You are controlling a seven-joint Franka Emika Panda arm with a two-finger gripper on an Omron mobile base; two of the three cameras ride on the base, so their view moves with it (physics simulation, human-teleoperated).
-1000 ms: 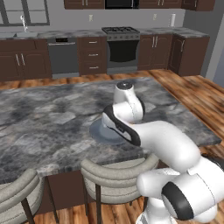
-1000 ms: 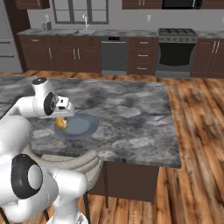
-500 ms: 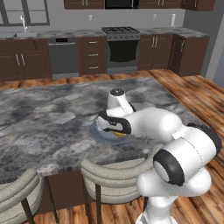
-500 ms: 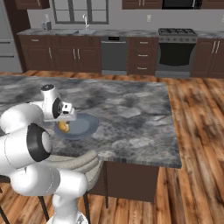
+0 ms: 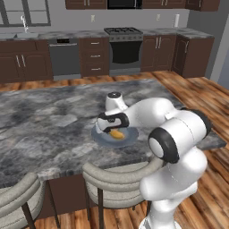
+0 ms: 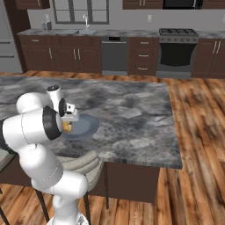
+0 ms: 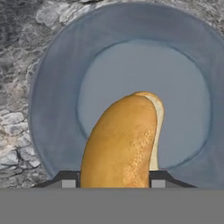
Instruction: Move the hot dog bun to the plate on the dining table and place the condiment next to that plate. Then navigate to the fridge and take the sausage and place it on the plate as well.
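So in the left base view the arm bends over low from the near right and reaches left across the dining table (image 5: 53,116), that big island worktop with the grey marbled stone. The pincer (image 5: 112,132) sits right over the greyish-blue plate (image 5: 102,138), which lies close to the near edge of the worktop. The hot dog bun (image 5: 116,133) shows as a golden-tan lump under the hand, over the plate's middle. Can't tell from here if it's touching the plate or just above it. Two padded stools (image 5: 118,176) are tucked in at the near edge, and the far wall has dark cabinets, a dishwasher (image 5: 65,57) and a stove (image 5: 125,48).

Right base view: same deal from the other side. The arm's white links cover the left part of the plate (image 6: 85,126), and a bit of the bun (image 6: 67,127) peeks out orange just behind the elbow joint. The pincer (image 6: 69,123) itself is plainly visible here. A slice of the fridge (image 6: 8,41) shows silver-grey at the far left edge.

Hand view looks straight down: the two finger tips (image 7: 68,180) are clamped on either side of the bun (image 7: 120,142), so the pincer (image 7: 113,182) is closed on it. The bun pokes out over the plate's (image 7: 57,78) sunken centre, tan crust on the left, paler cream side on the right. Marbled stone shows around the plate rim.
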